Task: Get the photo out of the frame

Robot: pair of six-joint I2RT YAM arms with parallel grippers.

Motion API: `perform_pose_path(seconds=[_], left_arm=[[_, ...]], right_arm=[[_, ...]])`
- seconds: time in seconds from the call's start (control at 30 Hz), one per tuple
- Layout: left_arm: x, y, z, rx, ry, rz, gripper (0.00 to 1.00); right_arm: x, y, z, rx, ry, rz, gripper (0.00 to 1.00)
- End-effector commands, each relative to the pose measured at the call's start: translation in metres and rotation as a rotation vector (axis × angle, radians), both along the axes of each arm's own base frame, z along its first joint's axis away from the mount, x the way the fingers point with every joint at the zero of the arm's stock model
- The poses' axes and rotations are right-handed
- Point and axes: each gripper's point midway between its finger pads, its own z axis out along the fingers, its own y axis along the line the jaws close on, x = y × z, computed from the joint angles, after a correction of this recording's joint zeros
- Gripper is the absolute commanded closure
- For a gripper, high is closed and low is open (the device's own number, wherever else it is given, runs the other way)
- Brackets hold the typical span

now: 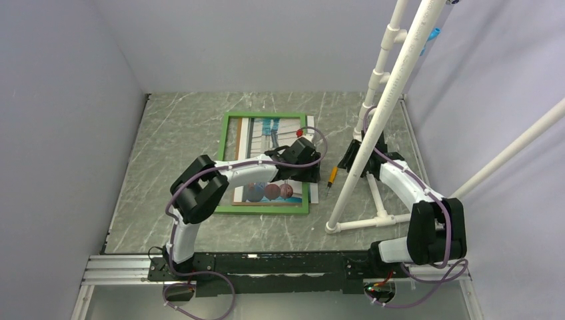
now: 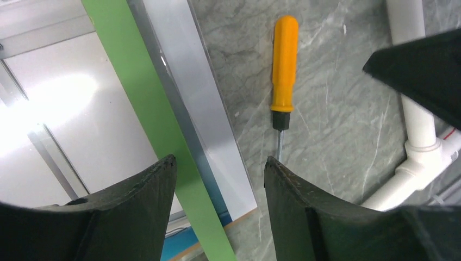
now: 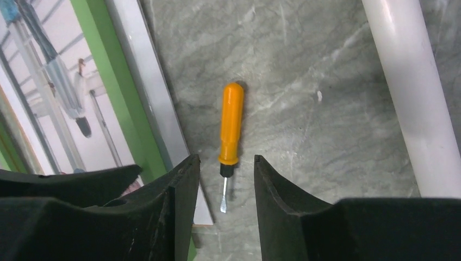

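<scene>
- The marble table [image 1: 173, 133] carries the whole scene, with a white pipe stand [image 1: 393, 80] rising on its right side.
- The frame [image 1: 266, 209] lies flat at mid-table, green face up, its long axis running away from the arm bases.
- The photo [image 1: 270, 133] lies under the frame, balloons at the near end, not yet lifted out.
- The left arm [image 1: 200, 187] is the nearer one. It bends out over the frame, its wrist above the right rail.
- The right arm [image 1: 406, 180] reaches in from the right past the stand and points down at the screwdriver just beside the frame.
- The left gripper [image 2: 220, 166] hangs over the right rail with its jaws apart and nothing between them. The photo lies to its left.
- The right gripper [image 3: 225, 163] has its jaws apart too, gripping nothing, with the frame and photo off to its left.
- A screwdriver [image 3: 231, 125] lies on the table at a slant to the right rail and clear of it. Its tip points toward the arm bases.
</scene>
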Motion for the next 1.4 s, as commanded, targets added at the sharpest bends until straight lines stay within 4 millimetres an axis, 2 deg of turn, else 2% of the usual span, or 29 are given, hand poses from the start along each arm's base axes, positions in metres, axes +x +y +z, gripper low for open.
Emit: perform_pose_path(seconds=[0.0, 0.17, 0.3, 0.4, 0.53, 0.67, 0.77, 0.97, 1.03, 1.1, 1.2, 1.33, 1.37], left_arm=[[0.008, -0.001, 0.008, 0.070, -0.066, 0.073, 0.37], [0.006, 0.010, 0.007, 0.121, -0.104, 0.106, 0.35], [0.006, 0.011, 0.018, 0.127, -0.146, 0.087, 0.33], [0.006, 0.013, 0.015, 0.153, -0.131, 0.096, 0.33], [0.005, 0.011, 0.000, 0.164, -0.087, 0.104, 0.37], [0.008, 0.010, -0.012, 0.180, -0.072, 0.122, 0.44], [0.012, 0.011, -0.013, 0.189, -0.085, 0.136, 0.51], [0.012, 0.009, -0.015, 0.208, -0.082, 0.121, 0.57], [0.011, 0.008, -0.014, 0.204, -0.085, 0.106, 0.63], [0.011, 0.010, -0.009, 0.210, -0.095, 0.096, 0.73], [0.010, 0.012, 0.010, 0.200, -0.123, 0.071, 0.79], [0.009, 0.018, 0.053, 0.165, -0.182, 0.040, 0.89], [0.009, 0.022, 0.063, 0.155, -0.192, 0.047, 0.95]], right_arm=[[-0.004, -0.005, 0.006, -0.009, -0.042, 0.022, 0.57], [-0.004, -0.011, 0.009, -0.020, -0.068, 0.022, 0.57], [-0.005, -0.011, 0.003, -0.017, -0.071, 0.032, 0.57], [-0.006, -0.009, -0.004, -0.016, -0.078, 0.050, 0.59], [-0.005, -0.008, -0.011, -0.020, -0.101, 0.081, 0.62], [-0.008, -0.007, -0.009, -0.016, -0.135, 0.086, 0.63], [-0.009, -0.009, -0.006, -0.026, -0.153, 0.083, 0.64], [-0.010, -0.010, 0.000, -0.029, -0.181, 0.081, 0.65], [-0.009, -0.009, 0.003, -0.027, -0.194, 0.085, 0.64], [-0.010, -0.010, 0.005, -0.030, -0.202, 0.082, 0.65], [-0.011, -0.011, 0.007, -0.033, -0.214, 0.080, 0.64], [-0.010, -0.011, 0.011, -0.031, -0.234, 0.084, 0.64], [-0.011, -0.011, 0.012, -0.032, -0.237, 0.085, 0.64]])
